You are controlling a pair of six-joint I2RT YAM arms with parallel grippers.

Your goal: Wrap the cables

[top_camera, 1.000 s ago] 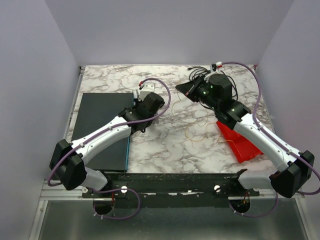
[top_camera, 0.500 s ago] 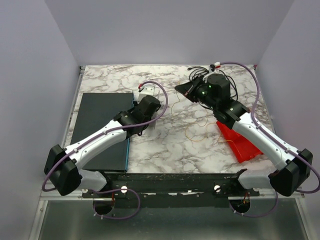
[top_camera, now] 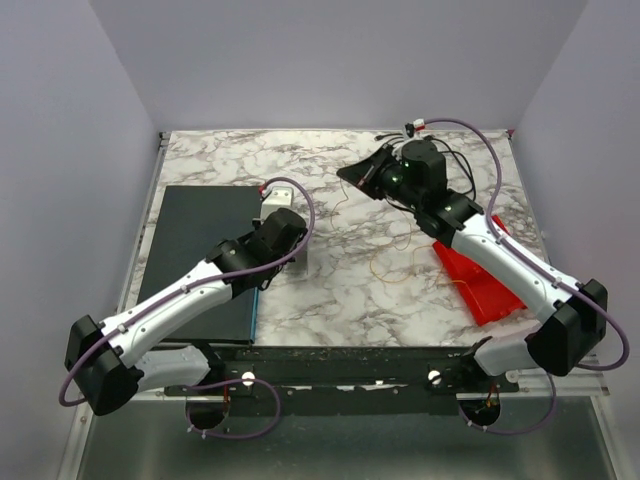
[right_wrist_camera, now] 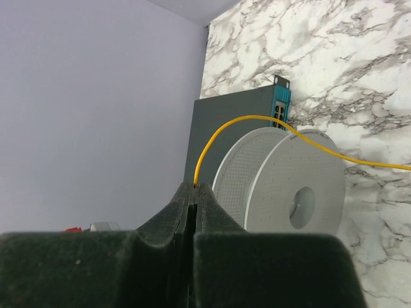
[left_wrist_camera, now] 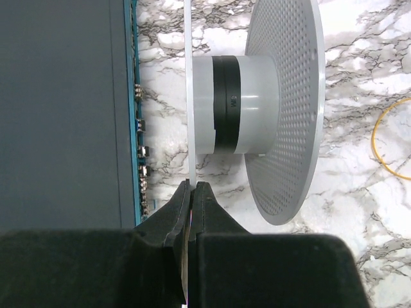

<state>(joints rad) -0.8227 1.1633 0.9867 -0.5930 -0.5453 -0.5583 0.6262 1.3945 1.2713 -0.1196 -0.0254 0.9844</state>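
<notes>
My left gripper (left_wrist_camera: 191, 186) is shut on the thin left flange of a white spool (left_wrist_camera: 244, 106), which has perforated flanges and a black band on its hub. The spool lies sideways beside a dark flat box (left_wrist_camera: 64, 109). My right gripper (right_wrist_camera: 196, 185) is shut on a thin yellow cable (right_wrist_camera: 218, 138) that arcs over the spool (right_wrist_camera: 289, 189) and off to the right. From above, the right gripper (top_camera: 350, 172) is at the back middle. The yellow cable (top_camera: 385, 272) trails in a loop on the table. Black cords (top_camera: 388, 136) lie mostly hidden behind the right wrist.
The dark flat box (top_camera: 200, 250) with a teal edge fills the left side of the marble table. A red tray (top_camera: 480, 280) lies under my right forearm. Grey walls close in the back and both sides.
My left arm has pulled back toward the near left with the spool. My right gripper has moved slightly left, with the yellow cable in it.
</notes>
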